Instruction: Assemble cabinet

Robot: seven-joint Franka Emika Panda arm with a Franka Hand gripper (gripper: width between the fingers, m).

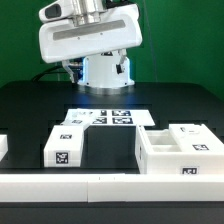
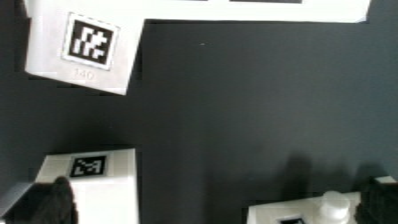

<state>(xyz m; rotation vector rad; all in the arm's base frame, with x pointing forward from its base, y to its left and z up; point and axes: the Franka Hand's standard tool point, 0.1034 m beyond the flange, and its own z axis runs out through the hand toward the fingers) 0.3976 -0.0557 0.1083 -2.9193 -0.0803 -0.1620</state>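
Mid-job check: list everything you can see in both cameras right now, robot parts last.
cabinet box: one, white, exterior view's right, divider inside
white block: one, tagged, exterior view's left
cut-off piece: one, white, exterior view's left edge, unidentified
marker board: one, white with black tags, table centre
border rail: one, white, near edge
table: one, black
arm: one, white, behind the marker board
gripper: one, dark fingers, open and empty over bare table

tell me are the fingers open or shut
Open: the wrist view shows the fingers far apart, with nothing held between them.
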